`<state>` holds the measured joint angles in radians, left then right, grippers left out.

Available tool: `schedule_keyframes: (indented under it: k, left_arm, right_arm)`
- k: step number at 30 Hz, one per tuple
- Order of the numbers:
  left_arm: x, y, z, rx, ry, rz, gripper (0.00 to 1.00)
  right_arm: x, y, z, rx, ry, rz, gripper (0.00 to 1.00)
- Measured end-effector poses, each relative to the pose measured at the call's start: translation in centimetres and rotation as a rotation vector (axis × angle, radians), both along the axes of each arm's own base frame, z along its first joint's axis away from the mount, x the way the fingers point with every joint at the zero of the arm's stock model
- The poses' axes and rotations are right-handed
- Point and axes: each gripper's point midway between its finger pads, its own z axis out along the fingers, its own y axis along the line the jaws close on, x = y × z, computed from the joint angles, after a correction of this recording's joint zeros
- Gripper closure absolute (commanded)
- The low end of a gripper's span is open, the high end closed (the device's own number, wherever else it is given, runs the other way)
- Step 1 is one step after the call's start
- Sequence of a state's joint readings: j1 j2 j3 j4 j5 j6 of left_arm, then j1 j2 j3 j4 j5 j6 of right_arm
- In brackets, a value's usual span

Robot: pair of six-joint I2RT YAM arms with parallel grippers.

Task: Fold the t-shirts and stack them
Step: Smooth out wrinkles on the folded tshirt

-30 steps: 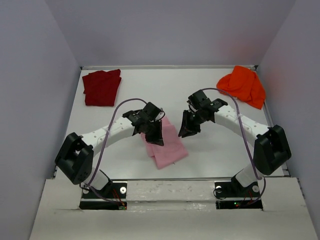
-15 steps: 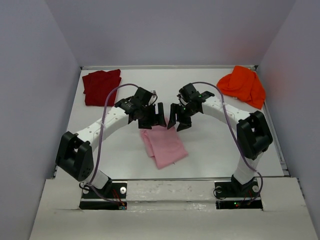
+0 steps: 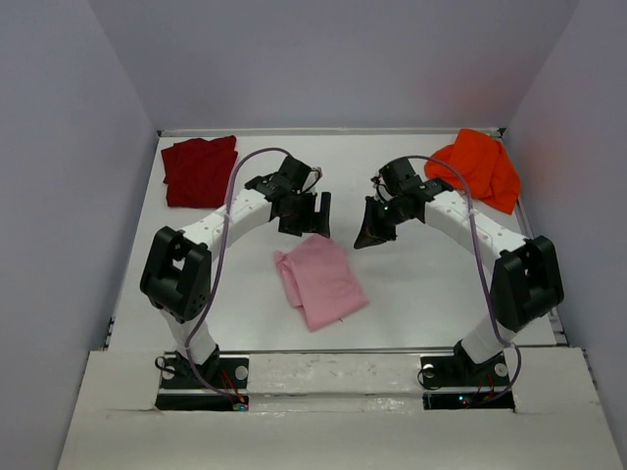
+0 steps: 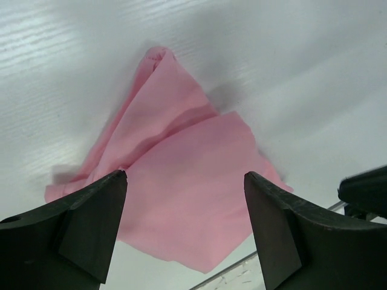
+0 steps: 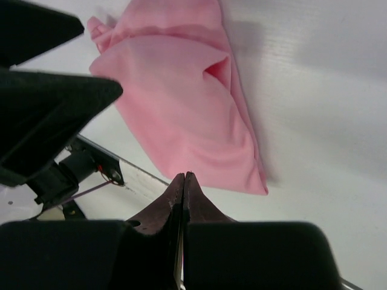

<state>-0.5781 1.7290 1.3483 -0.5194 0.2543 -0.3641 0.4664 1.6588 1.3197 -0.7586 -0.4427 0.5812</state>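
The red shirt (image 3: 199, 171) lies folded flat in the far-left corner of the tabletop (image 3: 421, 294). The left fingers (image 4: 91, 223) stand wide apart, empty, above the pink shirt (image 3: 320, 281), which lies roughly folded near the middle front. The right fingers (image 5: 166, 211) are pressed shut on nothing, off its far right side. The orange shirt (image 3: 477, 168) sits crumpled in the far-right corner. There are three shirts, one of each colour. All are likely light, limp and prone to sag, so pinching a hem or corner looks best.
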Motion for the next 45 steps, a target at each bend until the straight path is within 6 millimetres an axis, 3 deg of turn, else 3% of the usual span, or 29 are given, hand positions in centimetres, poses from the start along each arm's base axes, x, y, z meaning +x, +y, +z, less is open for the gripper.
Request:
schedule_keyframes:
  k: [5, 14, 31, 37, 45]
  left_arm:
    - [1.5, -0.4, -0.1, 0.029, -0.048, -0.060, 0.18]
    - [3.3, 0.5, -0.5, 0.147, -0.135, -0.193, 0.16]
    - [-1.3, -1.5, -1.5, -0.001, -0.067, -0.589, 0.13]
    - [-3.0, -2.2, -1.6, -0.078, -0.031, -0.675, 0.16]
    - [-3.5, -2.4, -2.8, -0.099, 0.004, -0.710, 0.25]
  right_arm:
    - [-2.8, -0.7, 0.1, 0.021, 0.047, -0.002, 1.00]
    - [-3.9, -0.8, -0.5, 0.028, 0.090, 0.005, 1.00]
    - [-4.8, -1.3, -0.1, 0.008, 0.115, 0.038, 1.00]
    - [-5.3, -1.6, -0.1, -0.006, 0.128, 0.052, 1.00]
    - [-5.3, -1.7, 0.1, -0.008, 0.123, 0.061, 1.00]
